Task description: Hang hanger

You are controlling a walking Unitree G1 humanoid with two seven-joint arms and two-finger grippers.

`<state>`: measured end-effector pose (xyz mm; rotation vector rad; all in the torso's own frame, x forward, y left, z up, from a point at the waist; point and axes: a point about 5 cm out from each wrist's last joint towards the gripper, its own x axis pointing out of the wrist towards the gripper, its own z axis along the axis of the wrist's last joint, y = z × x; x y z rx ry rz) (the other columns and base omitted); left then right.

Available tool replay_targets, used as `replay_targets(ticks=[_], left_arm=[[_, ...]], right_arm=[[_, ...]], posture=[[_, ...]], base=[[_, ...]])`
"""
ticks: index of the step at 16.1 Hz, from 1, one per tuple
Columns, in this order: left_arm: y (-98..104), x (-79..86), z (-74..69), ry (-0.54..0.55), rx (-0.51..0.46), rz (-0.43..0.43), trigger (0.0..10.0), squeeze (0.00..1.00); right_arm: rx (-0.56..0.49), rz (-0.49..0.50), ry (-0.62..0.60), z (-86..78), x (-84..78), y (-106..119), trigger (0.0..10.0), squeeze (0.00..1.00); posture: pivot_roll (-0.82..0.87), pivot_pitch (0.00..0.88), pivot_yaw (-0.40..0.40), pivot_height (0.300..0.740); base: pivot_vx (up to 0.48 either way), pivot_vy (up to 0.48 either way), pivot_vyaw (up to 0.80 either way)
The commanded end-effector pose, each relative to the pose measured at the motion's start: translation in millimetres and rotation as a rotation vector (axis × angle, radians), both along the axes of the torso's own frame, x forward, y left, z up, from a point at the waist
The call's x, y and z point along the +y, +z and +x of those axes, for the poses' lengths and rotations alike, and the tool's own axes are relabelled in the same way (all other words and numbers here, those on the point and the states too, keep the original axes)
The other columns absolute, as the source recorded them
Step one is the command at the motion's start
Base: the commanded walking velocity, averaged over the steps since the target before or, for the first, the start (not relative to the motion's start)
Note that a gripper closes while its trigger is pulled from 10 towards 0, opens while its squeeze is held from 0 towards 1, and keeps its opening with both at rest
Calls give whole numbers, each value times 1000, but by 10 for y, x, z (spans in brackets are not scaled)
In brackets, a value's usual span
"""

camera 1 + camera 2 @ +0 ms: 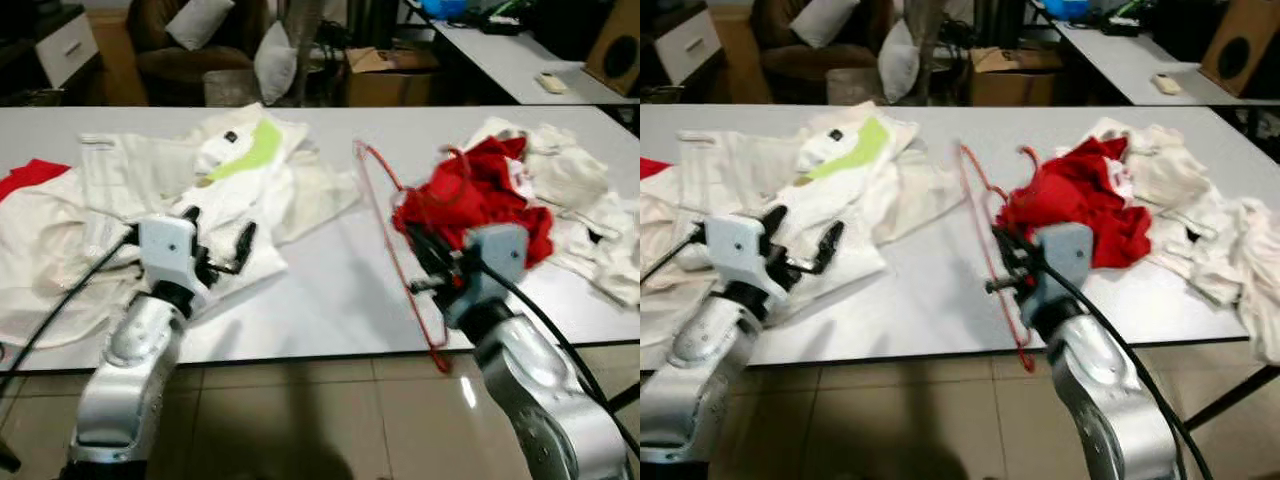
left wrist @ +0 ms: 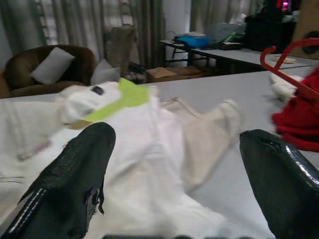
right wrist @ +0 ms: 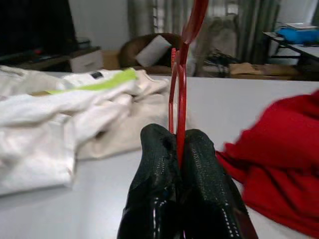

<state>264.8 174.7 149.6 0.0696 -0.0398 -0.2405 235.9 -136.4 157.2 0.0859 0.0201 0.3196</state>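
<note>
Red wire hanger (image 1: 385, 215) — one only, pinched between the fingers of my right gripper (image 3: 180, 154) at the near edge of the white table (image 1: 330, 280), its hook end far, its frame tilted up off the surface. One red garment (image 1: 470, 200) lies just right of it; white clothes sit in two heaps, left and far right. My left gripper (image 1: 215, 240) hovers over the left heap (image 1: 120, 220) — fingers spread wide, holding nothing.
</note>
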Motion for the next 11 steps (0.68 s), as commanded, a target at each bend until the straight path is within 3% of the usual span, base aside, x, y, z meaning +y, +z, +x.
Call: replay_targets(ticks=[1,3,5,8,11], left_arm=[[-19,74,-23,26,7,34,10000,220],[-36,114,19,23,22,39,10000,220],[-29,44,113,17,29,-12,10000,204],[-11,-1,102,25,22,-49,10000,196],[0,-61,103,10,10,-19,10000,196]], right_arm=[[-13,-3,-1,9,17,-8,10000,0],[-18,-9,-13,-4,21,-11,10000,0],[-40,-6,-47,-49,-59,39,10000,0],[-50,-19,-69,-34,-105,42,10000,0],[-65,-13,-81,23,-124,84,10000,0]], posture=[[-52,0,12,740],[-84,0,42,740],[-107,3,63,740],[-105,8,49,740],[-99,14,13,740]], base=[[0,0,0],[0,0,0],[0,0,0],[0,0,0],[0,-420,0]])
